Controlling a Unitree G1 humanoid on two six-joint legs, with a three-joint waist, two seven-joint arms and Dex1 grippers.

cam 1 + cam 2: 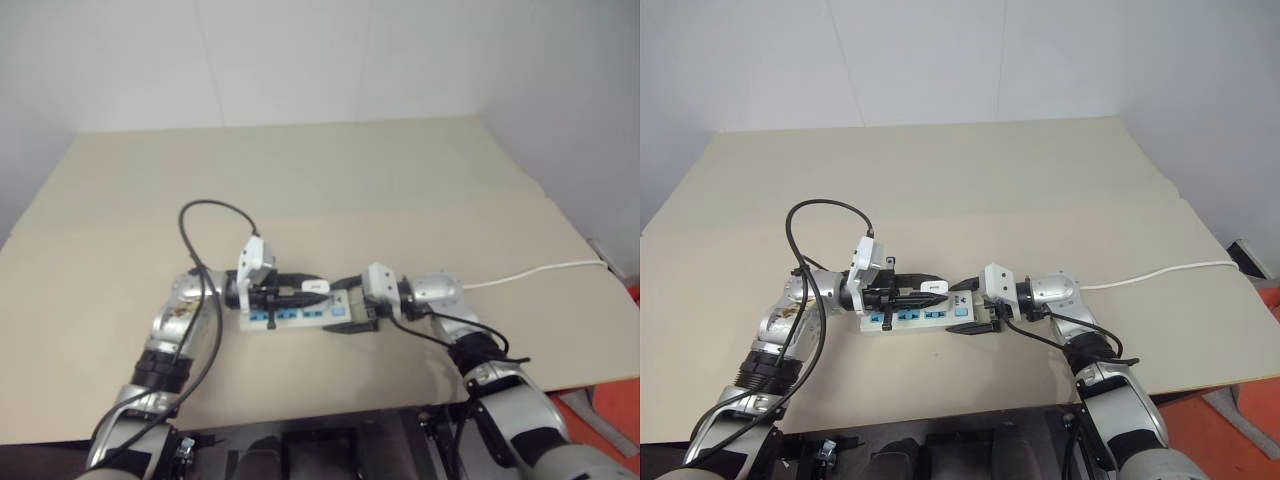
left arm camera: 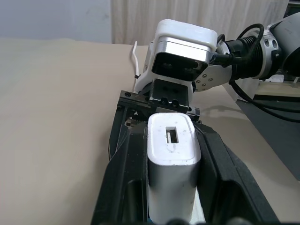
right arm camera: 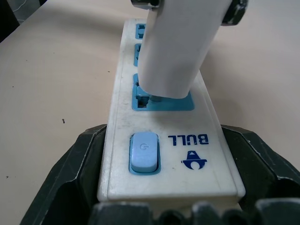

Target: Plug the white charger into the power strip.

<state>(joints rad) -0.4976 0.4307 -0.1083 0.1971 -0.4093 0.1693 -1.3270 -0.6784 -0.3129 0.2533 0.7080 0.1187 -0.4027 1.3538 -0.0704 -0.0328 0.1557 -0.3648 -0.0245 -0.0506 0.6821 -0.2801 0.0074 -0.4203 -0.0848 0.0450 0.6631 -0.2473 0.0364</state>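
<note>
Left end effector (image 1: pixel 912 289) clamps the white charger (image 1: pixel 933 287); right end effector (image 3: pixel 154 187) braces the power strip (image 3: pixel 164 136) on the counter; we press straight down, prongs aligned.

Head pair high above the table (image 1: pixel 400 170); wrist cameras close, facing across the power strip (image 3: pixel 159 122).

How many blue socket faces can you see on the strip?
3, in a row along the power strip: one by the switch with the charger over it, two further along, partly hidden behind the charger.
</note>
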